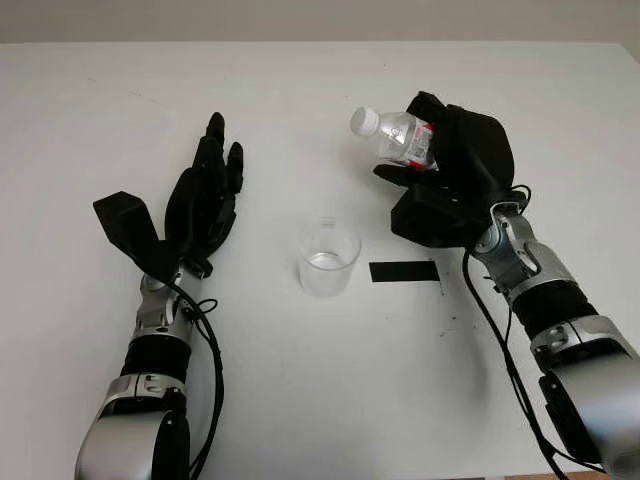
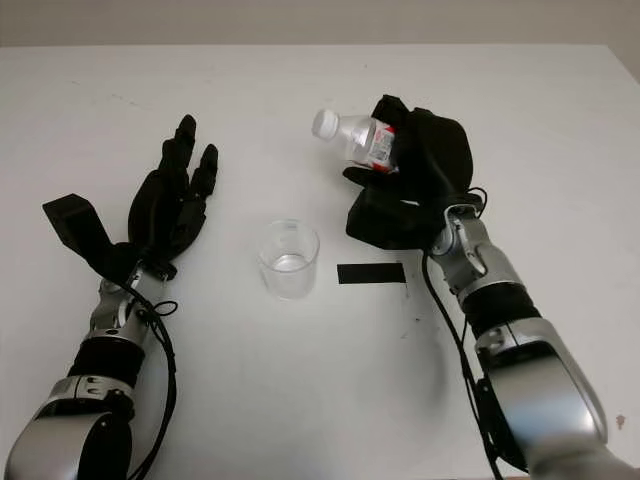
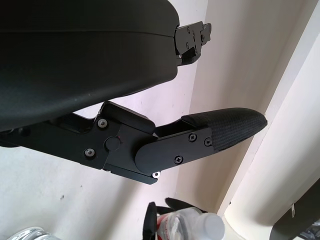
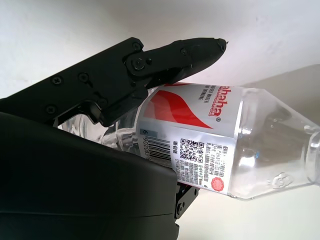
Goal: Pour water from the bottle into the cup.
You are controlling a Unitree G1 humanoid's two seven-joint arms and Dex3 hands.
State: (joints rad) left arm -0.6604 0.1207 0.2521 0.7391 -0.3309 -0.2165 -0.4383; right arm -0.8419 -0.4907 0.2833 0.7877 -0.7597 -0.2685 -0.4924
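Right hand [image 1: 455, 165] grips tilted water bottle [image 1: 395, 135] beyond the plastic cup [image 1: 328, 257].
Left hand [image 1: 205, 195] open, left of the cup.

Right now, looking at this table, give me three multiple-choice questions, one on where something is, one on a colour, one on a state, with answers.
1. Where does the cup stand?
A. Between the two hands
B. Beyond the bottle
C. On the black strip

2. What colour is the strip on the table?
A. Red
B. Black
C. Blue

3. What is the state of the bottle?
A. Upright on the table
C. Lying inside the cup
B. Held tilted, off the table

Answers:
1 A: the cup sits mid-table, the open left hand on one side, the right hand on the other.
2 B: the strip beside the cup is black.
3 B: the right hand grips the bottle, its white cap angled toward the left hand's side.
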